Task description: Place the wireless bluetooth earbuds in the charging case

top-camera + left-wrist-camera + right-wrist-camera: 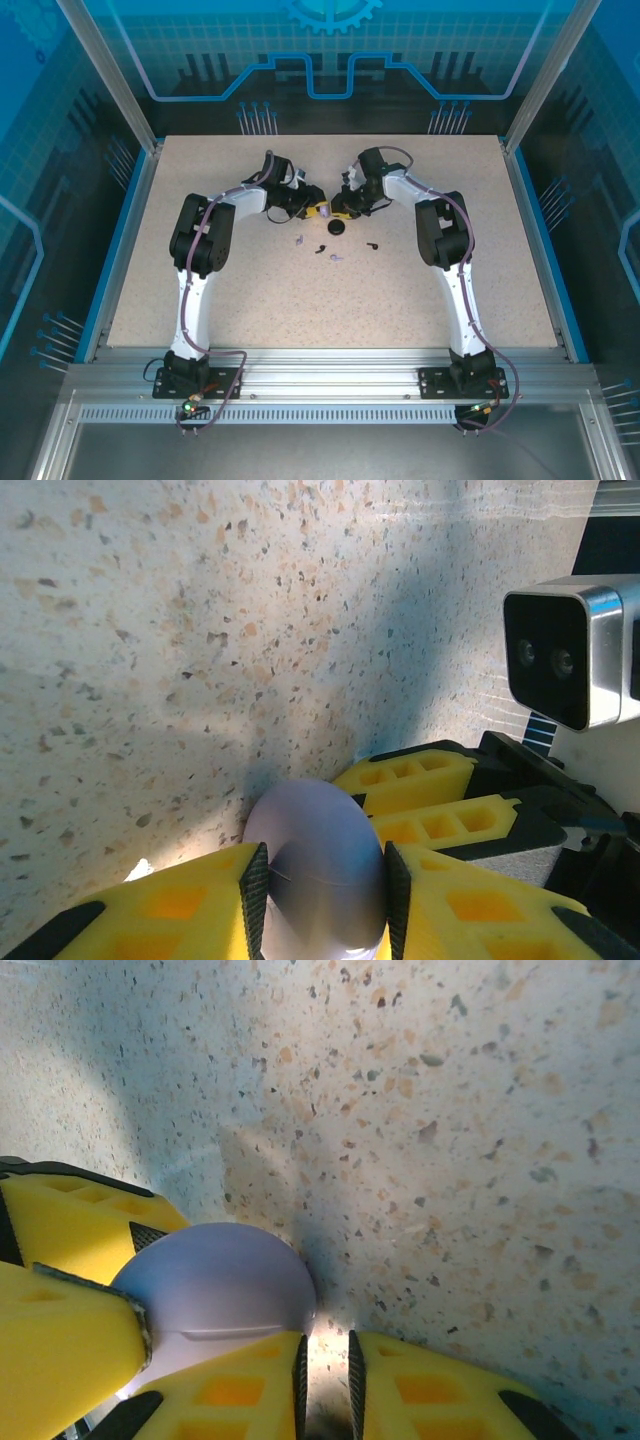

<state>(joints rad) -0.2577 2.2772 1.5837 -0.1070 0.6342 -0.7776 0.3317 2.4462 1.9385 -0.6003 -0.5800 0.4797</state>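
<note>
**Lilac round body (315,845) clamped in left gripper (325,870); case and earbuds loose on table**

Speckled stone-look table (250,300) is seen under both arms, which meet at its far centre. From above, the charging case (335,227), a small black puck, is seen lying on the table just on the near side of the two wrists, touched by neither. The wireless bluetooth earbuds (321,250) (372,245) are seen nearer still, one to the near left of the case and one to its near right, apart from it and from each other. Two small lilac bits (299,240) (337,257) are scattered among them; what they are cannot be told.

The lilac body itself is seen from above between the two grippers' yellow fingers. In the right wrist view a seam is shown across the lilac round body. The right gripper (325,1365) is shown drawn almost closed, with a thin slit between its pads and nothing seen in it. One of its fingers lies against the body. In the left wrist view the body is shown pinched between the left gripper's black pads (255,895). The other arm's yellow fingers (420,780) and wrist camera (565,655) crowd in from the right.
</note>
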